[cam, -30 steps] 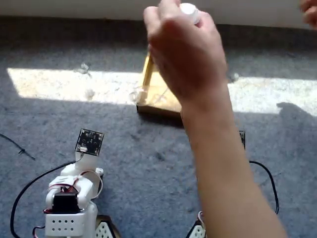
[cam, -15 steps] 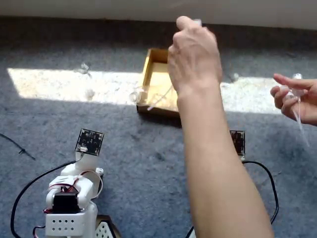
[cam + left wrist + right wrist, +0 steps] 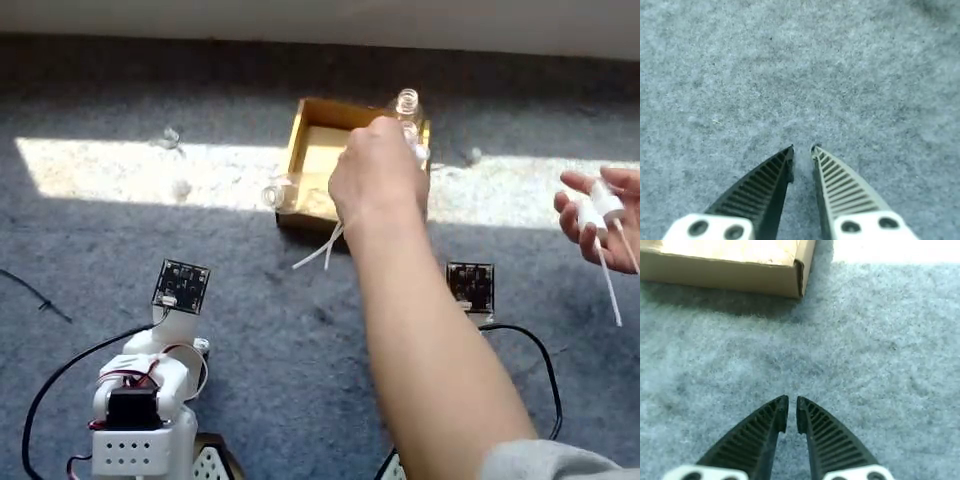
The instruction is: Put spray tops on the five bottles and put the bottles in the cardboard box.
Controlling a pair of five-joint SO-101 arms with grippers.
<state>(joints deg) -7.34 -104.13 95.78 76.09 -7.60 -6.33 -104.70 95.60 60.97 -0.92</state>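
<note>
The open cardboard box [image 3: 312, 160] lies on the grey carpet; its corner [image 3: 740, 275] sits ahead of my right gripper [image 3: 792, 405]. A person's hand [image 3: 378, 180] is over the box, holding a clear uncapped bottle [image 3: 406, 104] and spray tops whose tubes [image 3: 318, 250] trail out. A second hand [image 3: 590, 215] at the right edge holds a white spray top [image 3: 604, 198]. My left gripper [image 3: 802, 150] hangs low over bare carpet, near the front. Both grippers are shut with nothing in them.
Small clear bottles lie loose on the carpet: two at the far left [image 3: 172, 135] [image 3: 180, 187], one against the box's left side [image 3: 274, 192], one right of the box [image 3: 472, 155]. The person's forearm [image 3: 430, 360] crosses the middle. A cable [image 3: 535, 350] loops at the right.
The person's hand came down from high up onto the box with a bottle. A second hand entered from the right with a spray top. Neither arm has moved.
</note>
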